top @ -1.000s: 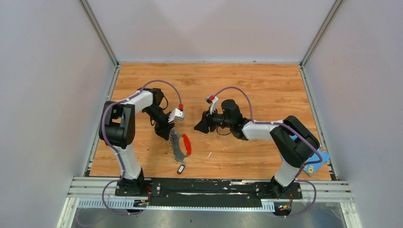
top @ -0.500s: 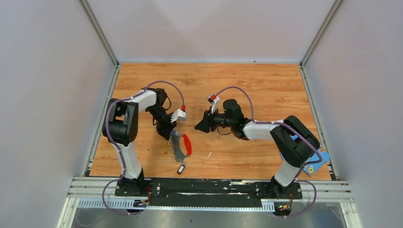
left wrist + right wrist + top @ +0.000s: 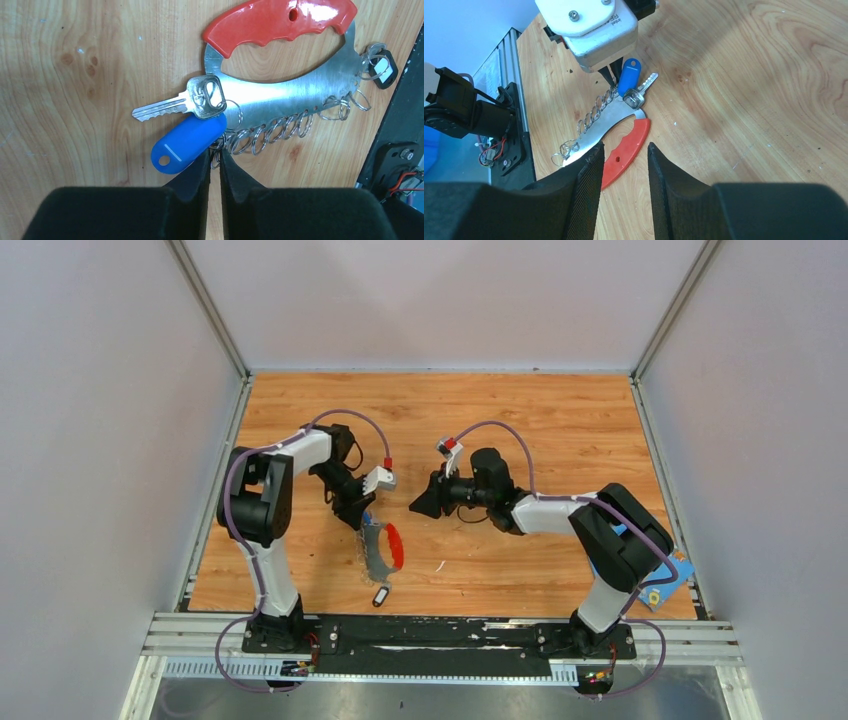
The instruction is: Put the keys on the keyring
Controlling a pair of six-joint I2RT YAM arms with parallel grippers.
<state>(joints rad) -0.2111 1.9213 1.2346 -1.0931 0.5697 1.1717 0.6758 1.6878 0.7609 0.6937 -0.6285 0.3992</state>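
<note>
Two keys (image 3: 200, 97) at keyring (image 3: 280, 92) | blue cloth (image 3: 668, 585) partly behind right arm (image 3: 600, 530)

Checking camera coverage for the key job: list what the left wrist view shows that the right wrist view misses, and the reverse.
Only the left wrist view shows the black key at the far end of the keyring. Only the right wrist view shows the right gripper and the white housing above the left gripper. Both show the keyring, the blue-tagged key and the left gripper's tips beside its rings.
</note>
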